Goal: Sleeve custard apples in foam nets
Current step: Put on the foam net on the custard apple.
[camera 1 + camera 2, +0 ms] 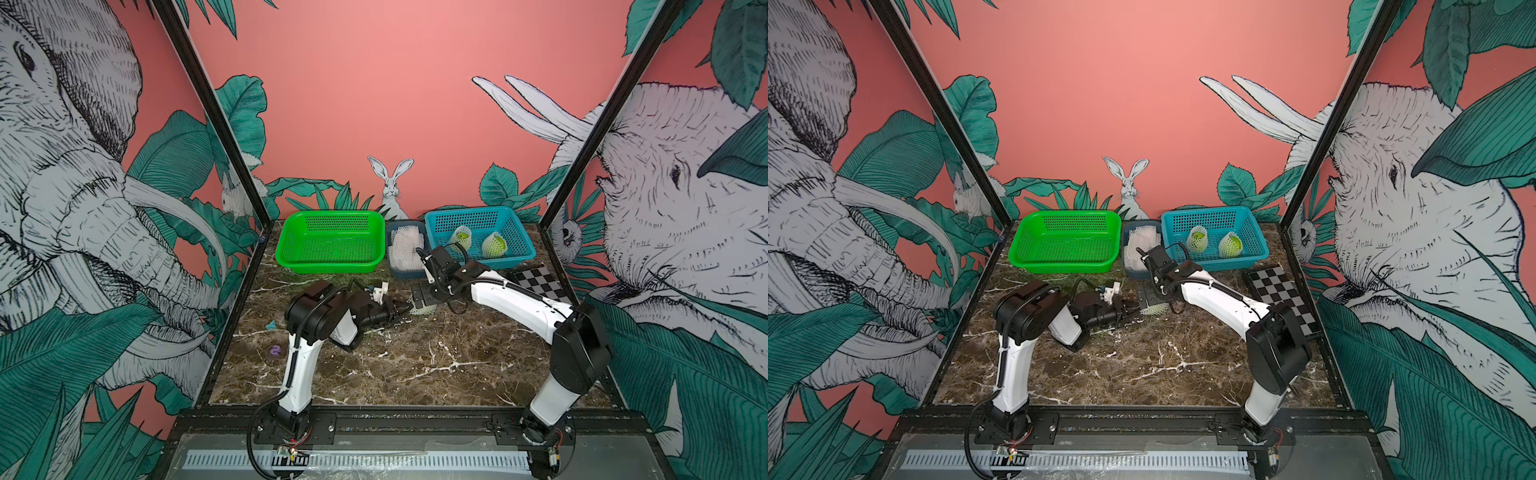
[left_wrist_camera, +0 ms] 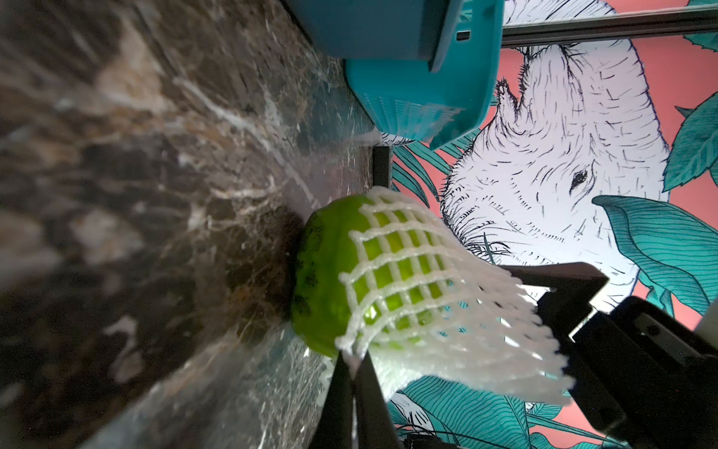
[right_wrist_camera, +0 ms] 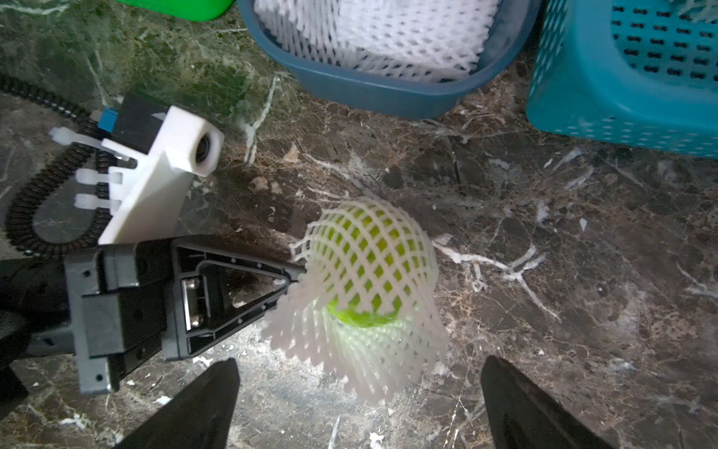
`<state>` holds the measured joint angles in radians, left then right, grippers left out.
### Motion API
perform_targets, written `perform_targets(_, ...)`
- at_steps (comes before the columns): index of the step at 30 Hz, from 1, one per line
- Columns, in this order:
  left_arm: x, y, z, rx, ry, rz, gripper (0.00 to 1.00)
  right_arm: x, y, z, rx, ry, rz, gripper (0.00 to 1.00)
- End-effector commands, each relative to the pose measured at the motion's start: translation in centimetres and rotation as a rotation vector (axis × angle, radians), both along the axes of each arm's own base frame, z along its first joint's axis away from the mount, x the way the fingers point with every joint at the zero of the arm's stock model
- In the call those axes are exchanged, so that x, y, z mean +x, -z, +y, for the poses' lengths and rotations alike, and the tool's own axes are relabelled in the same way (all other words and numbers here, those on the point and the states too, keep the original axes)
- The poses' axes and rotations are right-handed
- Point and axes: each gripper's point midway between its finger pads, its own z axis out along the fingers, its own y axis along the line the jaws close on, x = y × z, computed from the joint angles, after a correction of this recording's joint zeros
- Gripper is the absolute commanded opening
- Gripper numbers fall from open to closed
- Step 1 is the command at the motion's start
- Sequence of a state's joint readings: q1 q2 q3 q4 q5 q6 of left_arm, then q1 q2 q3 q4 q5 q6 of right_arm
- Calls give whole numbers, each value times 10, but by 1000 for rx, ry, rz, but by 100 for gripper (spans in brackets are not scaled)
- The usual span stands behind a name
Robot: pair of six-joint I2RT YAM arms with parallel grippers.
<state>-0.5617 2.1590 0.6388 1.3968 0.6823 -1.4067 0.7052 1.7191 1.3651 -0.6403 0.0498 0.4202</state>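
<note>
A yellow-green custard apple [image 2: 322,280] lies on the marble table, part way inside a white foam net [image 3: 369,256] that flares open past it. My left gripper [image 2: 351,361] is shut on the net's edge, low and level with the table [image 1: 404,309]. Over the netted fruit [image 1: 424,309] my right gripper [image 3: 359,361] hangs open, its fingers wide apart on either side of the net's loose end, touching nothing. Two more custard apples in foam nets [image 1: 460,239] [image 1: 494,245] sit in the blue basket [image 1: 478,212]; both top views show them [image 1: 1197,241].
A green basket [image 1: 332,216] stands at the back left. Between the baskets a dark blue tub [image 1: 409,272] holds spare foam nets [image 1: 406,245]. A checkerboard [image 1: 540,282] lies at the right. Small purple [image 1: 275,351] and teal [image 1: 271,325] scraps lie at the left.
</note>
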Motion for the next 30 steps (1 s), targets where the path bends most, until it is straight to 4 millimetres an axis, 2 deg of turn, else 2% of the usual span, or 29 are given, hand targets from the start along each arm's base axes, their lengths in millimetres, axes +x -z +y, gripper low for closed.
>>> perform_targets(1,0,1,-3,-5,-2,7,0,6,2,4,-12,22,-4,99)
perform_targets(11,-1,1,-3,0,-12,5,0,20,27,6,-38,75,23,99)
perform_targets(18,-1,0,-4,-2,-10,4,0,31,43,0,-39,115,31,96)
perform_targets(27,-1,1,-3,0,-15,7,5,38,67,2,-33,121,84,91)
perform_targets(30,-2,-1,-3,-1,-13,2,12,39,71,1,-32,122,84,89)
